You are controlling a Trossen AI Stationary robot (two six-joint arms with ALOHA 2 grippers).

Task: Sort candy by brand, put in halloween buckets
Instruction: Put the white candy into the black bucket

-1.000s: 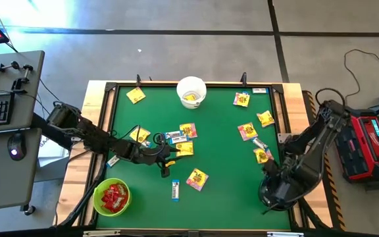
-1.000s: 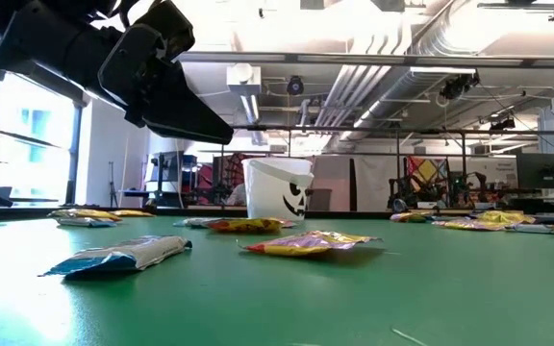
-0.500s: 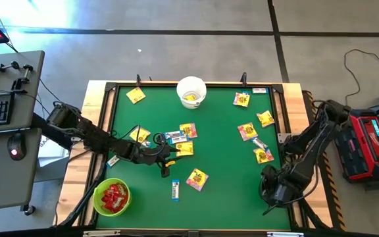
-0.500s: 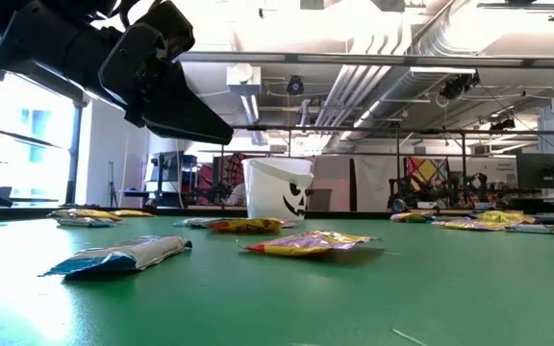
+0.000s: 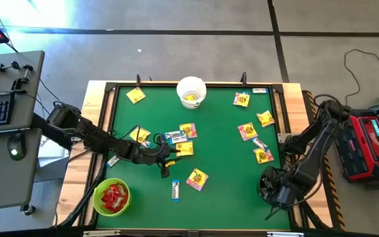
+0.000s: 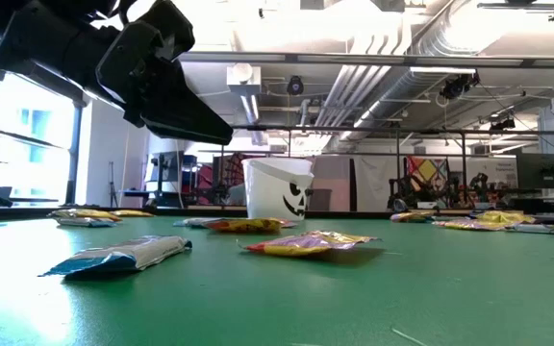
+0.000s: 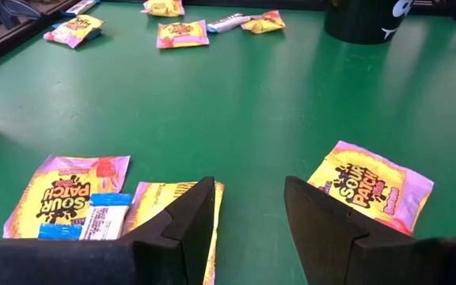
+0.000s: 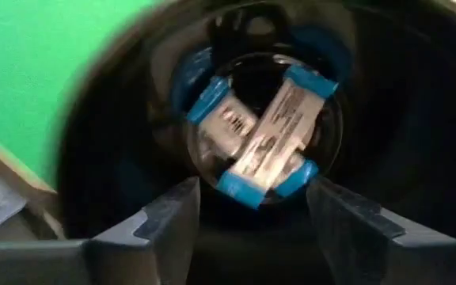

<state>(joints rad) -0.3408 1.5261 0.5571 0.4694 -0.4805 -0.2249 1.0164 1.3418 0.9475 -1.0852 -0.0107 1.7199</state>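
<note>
Over the black bucket (image 5: 273, 189) at the near right, my right gripper (image 8: 248, 210) stands open and looks down into it. White-and-blue bars (image 8: 264, 138) lie on the bucket's bottom. My left gripper (image 7: 248, 214) hovers open above mid-table, nothing between its fingers, with one yellow packet (image 7: 169, 202) under one finger and another yellow packet (image 7: 370, 186) beside the other. The white bucket (image 5: 191, 91) stands at the far edge. At the near left is the green bucket (image 5: 112, 197), holding red packets.
More yellow packets (image 5: 255, 131) lie scattered along the right and far sides. A white-and-blue bar (image 5: 175, 190) lies near the front, another bar (image 5: 175, 137) by the middle packets. A raised black frame (image 5: 107, 125) borders the green table.
My right arm has shifted a little toward the table's near edge, staying over the black bucket. My left arm and the candy on the table have kept still.
</note>
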